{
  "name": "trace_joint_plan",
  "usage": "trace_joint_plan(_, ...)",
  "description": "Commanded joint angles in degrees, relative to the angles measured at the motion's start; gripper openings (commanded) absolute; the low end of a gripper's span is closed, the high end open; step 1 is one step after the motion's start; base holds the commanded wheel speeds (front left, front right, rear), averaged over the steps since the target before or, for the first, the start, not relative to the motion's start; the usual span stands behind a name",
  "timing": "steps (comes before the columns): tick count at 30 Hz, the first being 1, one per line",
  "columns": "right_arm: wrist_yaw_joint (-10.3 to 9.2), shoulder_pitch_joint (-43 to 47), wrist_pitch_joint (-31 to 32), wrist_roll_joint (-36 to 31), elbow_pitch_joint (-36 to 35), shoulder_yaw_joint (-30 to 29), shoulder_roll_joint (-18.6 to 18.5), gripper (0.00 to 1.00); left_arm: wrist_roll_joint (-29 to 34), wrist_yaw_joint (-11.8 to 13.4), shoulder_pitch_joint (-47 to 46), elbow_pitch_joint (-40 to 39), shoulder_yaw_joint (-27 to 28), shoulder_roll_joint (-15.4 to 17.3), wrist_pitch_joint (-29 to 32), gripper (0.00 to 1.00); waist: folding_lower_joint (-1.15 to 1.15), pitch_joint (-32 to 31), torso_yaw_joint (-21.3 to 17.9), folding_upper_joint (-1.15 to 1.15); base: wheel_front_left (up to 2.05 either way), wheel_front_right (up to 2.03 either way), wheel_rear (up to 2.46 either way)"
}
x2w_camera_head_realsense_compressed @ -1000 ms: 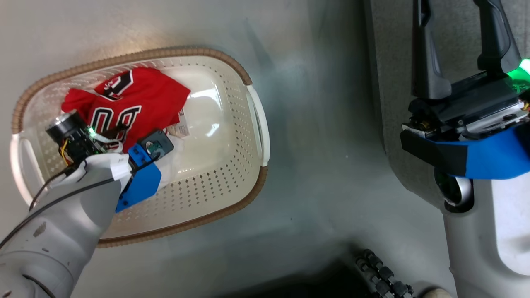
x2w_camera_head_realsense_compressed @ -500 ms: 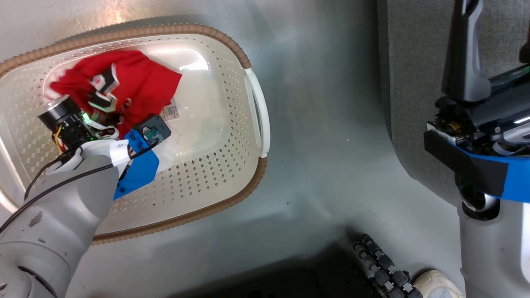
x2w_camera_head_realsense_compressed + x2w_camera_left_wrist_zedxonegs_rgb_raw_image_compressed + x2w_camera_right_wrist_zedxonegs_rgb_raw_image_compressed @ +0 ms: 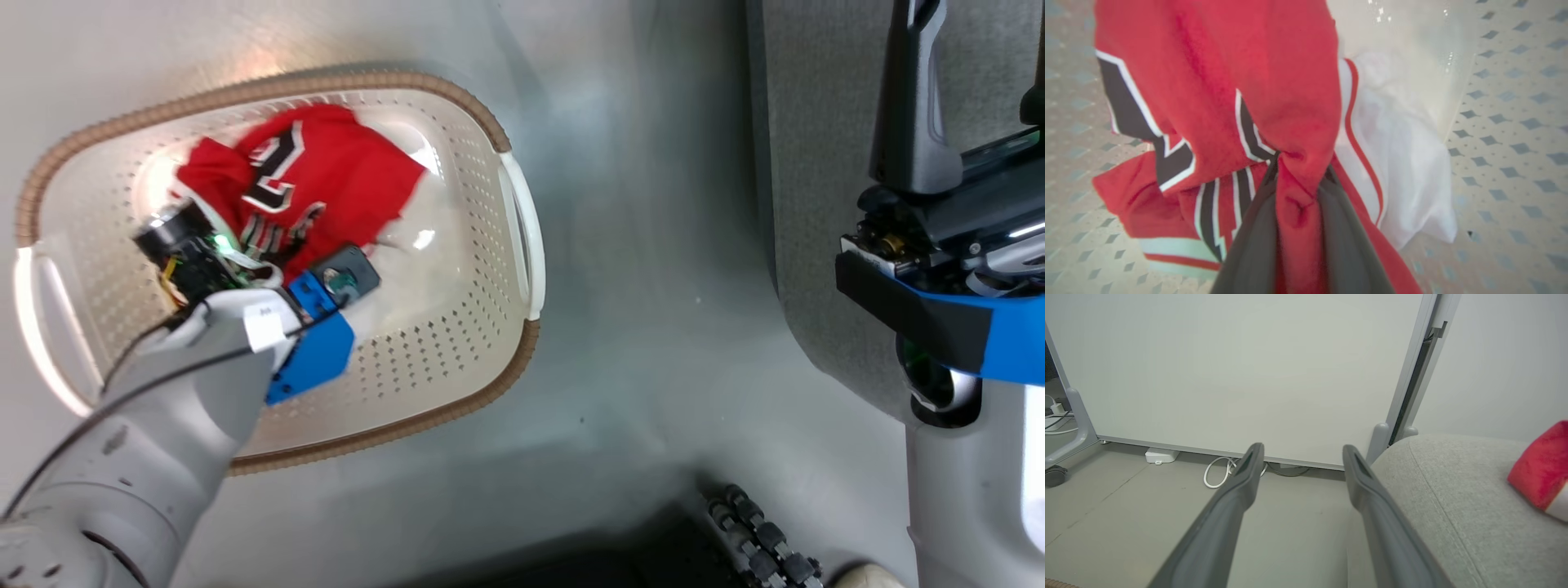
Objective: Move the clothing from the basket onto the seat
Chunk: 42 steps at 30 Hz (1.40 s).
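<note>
The cream basket (image 3: 482, 384) sits on the floor at the left of the head view. The red jersey (image 3: 343, 171) with dark numerals lies bunched inside it. My left gripper (image 3: 1298, 163) is shut on a fold of the jersey (image 3: 1216, 81), with white cloth (image 3: 1400, 163) beneath it to the right. My right gripper (image 3: 976, 73) hovers over the grey seat (image 3: 816, 163), its fingers (image 3: 1241, 490) spread open and holding nothing. A second red garment (image 3: 1539, 473) with a white band rests on the seat (image 3: 1453, 506).
Grey floor (image 3: 653, 286) separates the basket from the seat. My base's treaded wheel (image 3: 759, 539) shows at the bottom. In the right wrist view a white panel (image 3: 1229, 367) on legs stands ahead, with a coiled white cable (image 3: 1218, 473) and a caster (image 3: 1053, 475) on the floor.
The camera has shifted. The jersey went from lying loose to being held by my left gripper, which moved slightly toward the basket's middle. The right gripper stays open.
</note>
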Motion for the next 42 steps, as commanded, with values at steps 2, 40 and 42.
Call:
trace_joint_plan(2,0.03,0.06,-0.22,-0.36,0.67,-0.23,0.04,1.0,-0.77,-0.32,0.87,-0.15,-0.08,-1.0,-1.93,0.0,0.0,-2.19,0.93,0.0,0.0,0.0,0.0)
trace_joint_plan(40,0.03,15.73,-0.22,-1.8,11.95,-3.9,0.02,1.0,-14.23,2.58,16.18,-26.73,23.56,-2.78,-13.03,0.0,0.0,-39.26,10.3,0.0,0.0,0.0,0.0)
trace_joint_plan(42,0.03,16.62,-0.22,-1.58,12.38,-3.89,0.02,1.0,-13.89,2.8,17.08,-28.82,25.83,-2.78,-13.02,0.0,0.0,-40.81,10.44,0.0,0.0,0.0,0.0)
